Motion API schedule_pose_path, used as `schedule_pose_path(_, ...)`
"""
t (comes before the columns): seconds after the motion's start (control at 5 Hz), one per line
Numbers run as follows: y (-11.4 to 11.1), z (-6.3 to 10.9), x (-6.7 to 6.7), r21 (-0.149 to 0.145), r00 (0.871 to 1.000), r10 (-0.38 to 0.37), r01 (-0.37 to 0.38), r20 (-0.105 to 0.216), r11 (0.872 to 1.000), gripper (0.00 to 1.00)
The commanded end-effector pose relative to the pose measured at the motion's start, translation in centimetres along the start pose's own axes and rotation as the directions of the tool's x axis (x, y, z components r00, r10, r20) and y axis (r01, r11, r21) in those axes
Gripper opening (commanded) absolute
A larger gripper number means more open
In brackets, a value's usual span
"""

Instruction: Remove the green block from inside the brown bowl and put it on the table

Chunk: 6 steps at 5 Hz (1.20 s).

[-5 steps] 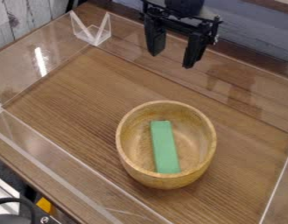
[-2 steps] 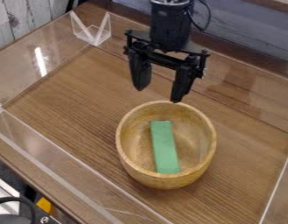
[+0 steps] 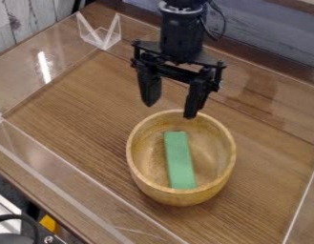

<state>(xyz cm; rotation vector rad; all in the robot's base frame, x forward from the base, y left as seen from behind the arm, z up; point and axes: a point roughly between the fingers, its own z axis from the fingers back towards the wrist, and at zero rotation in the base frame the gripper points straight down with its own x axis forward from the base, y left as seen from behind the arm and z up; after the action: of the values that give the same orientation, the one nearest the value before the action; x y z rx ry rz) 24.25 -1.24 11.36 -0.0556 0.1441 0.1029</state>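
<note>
my fingers (image 3: 171, 110): wide open, nothing in them, hanging over the far rim of the bowl
green block (image 3: 179, 159): lying flat inside the brown wooden bowl (image 3: 228, 164), long side running near to far
bowl: sitting on the near part of the wood-grain bench (image 3: 83, 116)
clear bracket thing (image 3: 100, 33): far left, well apart from the bowl

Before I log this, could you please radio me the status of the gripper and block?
Gripper open, nothing held. Green block inside brown bowl. Nothing seen covering the block.
</note>
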Motion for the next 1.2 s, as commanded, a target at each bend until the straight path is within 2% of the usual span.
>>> schedule_pose_path(0.0, 0.3, 1.0, -0.2, -0.012, 0.998, 0.044, -0.044, 0.052, 0.999, 1.00)
schedule_pose_path(0.4, 0.8, -1.1, 0.6, -0.010, 0.997, 0.047, -0.046, 0.058, 0.999, 1.00)
schedule_pose_path(0.6, 0.9, -0.6, 0.1, -0.021, 0.982, 0.167, -0.166, 0.085, 0.986, 1.00)
schedule_pose_path(0.8, 1.0, -0.2, -0.3, -0.035, 0.961, 0.259, -0.257, 0.101, 0.966, 1.00)
schedule_pose_path(1.0, 1.5, -1.6, -0.3, -0.050, 0.933, 0.341, -0.337, 0.119, 0.940, 1.00)
